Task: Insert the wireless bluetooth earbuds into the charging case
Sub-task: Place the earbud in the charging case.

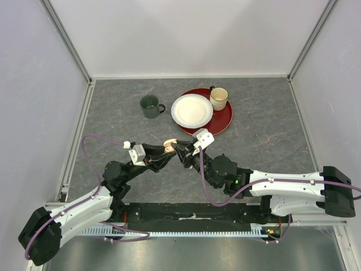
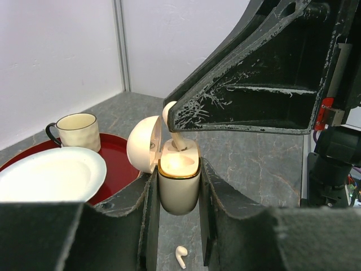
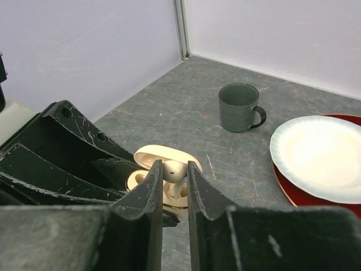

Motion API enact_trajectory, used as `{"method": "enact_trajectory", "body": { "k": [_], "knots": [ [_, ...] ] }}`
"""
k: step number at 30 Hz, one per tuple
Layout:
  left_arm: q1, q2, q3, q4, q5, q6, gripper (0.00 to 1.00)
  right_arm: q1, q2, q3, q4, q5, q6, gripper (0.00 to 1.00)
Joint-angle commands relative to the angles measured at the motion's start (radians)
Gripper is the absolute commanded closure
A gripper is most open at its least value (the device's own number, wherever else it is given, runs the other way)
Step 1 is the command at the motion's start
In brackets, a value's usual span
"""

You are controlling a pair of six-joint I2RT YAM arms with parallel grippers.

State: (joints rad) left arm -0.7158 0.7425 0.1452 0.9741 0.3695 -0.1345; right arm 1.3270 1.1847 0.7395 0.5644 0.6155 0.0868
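While left pincer (image 2: 177, 178) clamps the open charging case (image 2: 179, 197), right pincer (image 3: 175, 176) pinches an earbud (image 2: 177, 141) partly in (unseated); another earbud (image 2: 181, 257) lies on counter (image 2: 254, 164).

Glossy charging case (image 2: 179, 189), matt speckled table (image 2: 254, 164)

No legible writing in any view

The charging case (image 2: 179, 186), the cream mug (image 2: 78, 131), the green mug (image 3: 240, 107) and the white plate (image 3: 318, 158) all show plain surfaces. No letters, brands, numbers or signs can be read on them or on the arms.
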Motion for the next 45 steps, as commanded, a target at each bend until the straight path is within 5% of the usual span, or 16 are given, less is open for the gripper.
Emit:
{"method": "enact_trajectory", "body": {
  "k": [1, 45],
  "knots": [
    [-0.007, -0.015, 0.03, 0.052, -0.001, -0.024, 0.98, 0.006, -0.028, 0.006, 0.025, 0.03, -0.03, 1.0],
    [-0.007, -0.052, 0.021, 0.061, -0.092, -0.042, 0.98, 0.035, -0.011, -0.012, -0.09, -0.072, -0.081, 1.0]
  ]
}}
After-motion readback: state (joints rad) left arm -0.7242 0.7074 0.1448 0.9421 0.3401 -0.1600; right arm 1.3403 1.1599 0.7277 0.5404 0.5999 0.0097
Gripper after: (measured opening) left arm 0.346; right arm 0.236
